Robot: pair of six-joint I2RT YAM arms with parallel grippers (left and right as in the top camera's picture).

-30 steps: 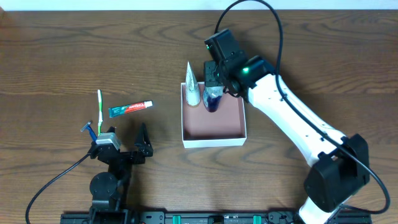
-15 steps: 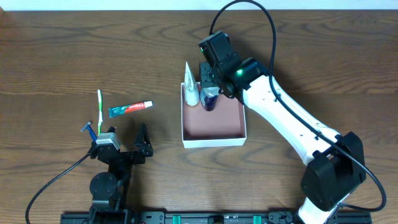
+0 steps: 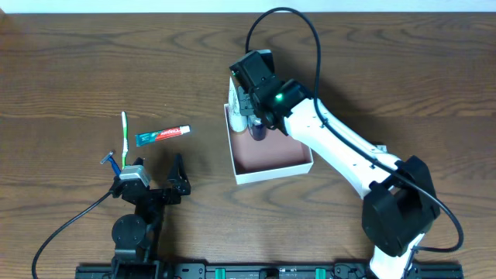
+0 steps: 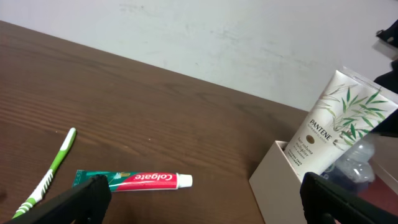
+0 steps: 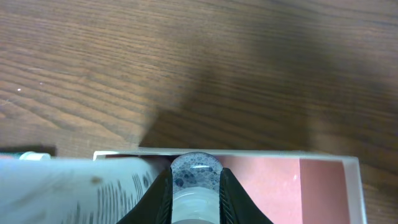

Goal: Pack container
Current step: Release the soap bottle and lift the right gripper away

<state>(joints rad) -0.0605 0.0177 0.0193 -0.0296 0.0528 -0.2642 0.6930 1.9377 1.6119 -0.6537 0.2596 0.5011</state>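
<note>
Mid-frame overhead, container (image 3: 273,155): approx. half packed. Already in, upper-left corner: tube (image 4: 336,118). Pinched in right gripper (image 5: 194,194), just beside tube: bottle (image 5: 194,171), not yet let go. Spread wide, lower left, nothing held: left gripper (image 3: 149,177). Left on table: toothpaste (image 3: 163,135), toothbrush (image 3: 123,130), razor (image 3: 112,161). Grip clear only in right wrist view; hidden under arm overhead. Tube label legible only from left wrist.

My right hand (image 3: 249,108) has shifted slightly toward the left of the overhead frame. It has carried the clear bottle (image 3: 257,132) in its grip slightly closer to the left side of the container (image 3: 275,172). The container has been pushed askew, its lower edge now slanting with the right corner riding higher. The white Pantene tube (image 4: 329,127), plainly visible from above before, now sits partly under the hand.
</note>
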